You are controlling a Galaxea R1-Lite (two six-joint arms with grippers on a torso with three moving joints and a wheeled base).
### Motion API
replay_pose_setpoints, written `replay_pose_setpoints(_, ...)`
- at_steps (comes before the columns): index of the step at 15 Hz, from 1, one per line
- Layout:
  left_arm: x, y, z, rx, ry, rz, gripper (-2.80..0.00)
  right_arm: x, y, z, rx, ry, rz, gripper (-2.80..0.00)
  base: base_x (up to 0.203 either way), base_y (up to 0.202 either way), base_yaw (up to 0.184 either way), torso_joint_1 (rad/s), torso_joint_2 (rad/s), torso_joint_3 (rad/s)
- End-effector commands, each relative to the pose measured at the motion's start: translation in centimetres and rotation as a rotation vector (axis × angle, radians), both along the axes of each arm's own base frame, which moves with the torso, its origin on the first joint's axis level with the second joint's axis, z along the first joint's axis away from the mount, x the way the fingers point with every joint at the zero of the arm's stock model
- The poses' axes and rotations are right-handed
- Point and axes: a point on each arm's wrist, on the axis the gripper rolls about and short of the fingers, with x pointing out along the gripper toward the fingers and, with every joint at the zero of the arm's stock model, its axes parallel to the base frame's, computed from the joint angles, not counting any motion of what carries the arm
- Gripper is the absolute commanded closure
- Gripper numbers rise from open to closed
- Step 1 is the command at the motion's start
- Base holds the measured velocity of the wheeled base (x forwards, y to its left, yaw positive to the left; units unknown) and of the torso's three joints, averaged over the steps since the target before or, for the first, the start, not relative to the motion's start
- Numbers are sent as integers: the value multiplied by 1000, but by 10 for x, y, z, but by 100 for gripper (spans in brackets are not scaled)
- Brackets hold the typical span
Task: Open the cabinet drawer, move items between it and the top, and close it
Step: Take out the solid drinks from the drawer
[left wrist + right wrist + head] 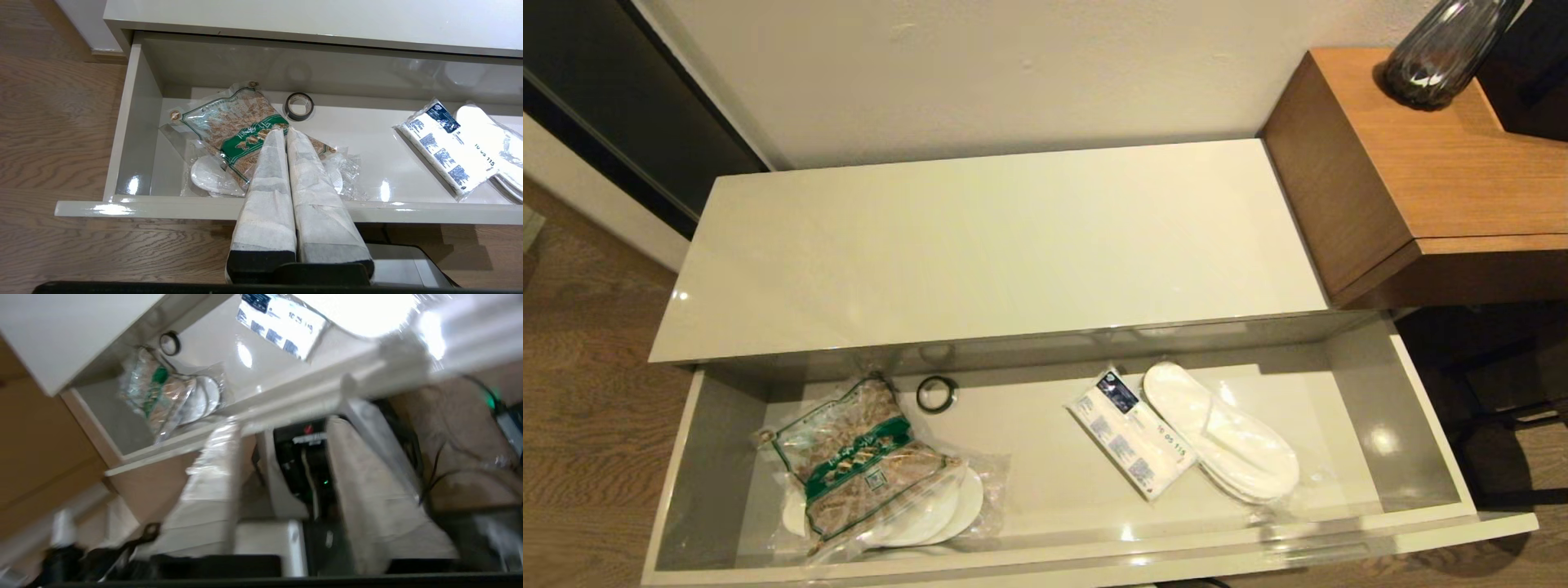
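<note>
We had the cabinet drawer (686,457) pulled out under the top (980,245). Our left gripper (286,132) was clenched empty, hanging just outside the drawer front, bag (237,130) beyond its tips. Our right gripper (286,416) sat low outside the front too, fingers (216,457) parted, nothing between them. Packet (1131,441) and slippers (1225,433) lay inside, touching.
</note>
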Motion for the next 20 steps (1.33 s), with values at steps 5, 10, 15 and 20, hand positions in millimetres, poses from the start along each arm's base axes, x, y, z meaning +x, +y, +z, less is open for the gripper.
replay_pose_setpoints(5,0,0,0,0,0,1,0,-184,-29,-42,8,-90,-214,0,0,0,0,0,0,0)
replay_pose_setpoints(10,0,0,0,0,0,0,0,-237,-15,-100,-232,-312,-195,0,0,0,0,0,0,0)
replay_pose_setpoints(15,0,0,0,0,0,0,0,-190,-11,-94,-398,-869,-231,0,0,0,0,0,0,0)
replay_pose_setpoints(20,0,0,0,0,0,0,0,-129,-12,-131,-463,-776,-293,0,0,0,0,0,0,0)
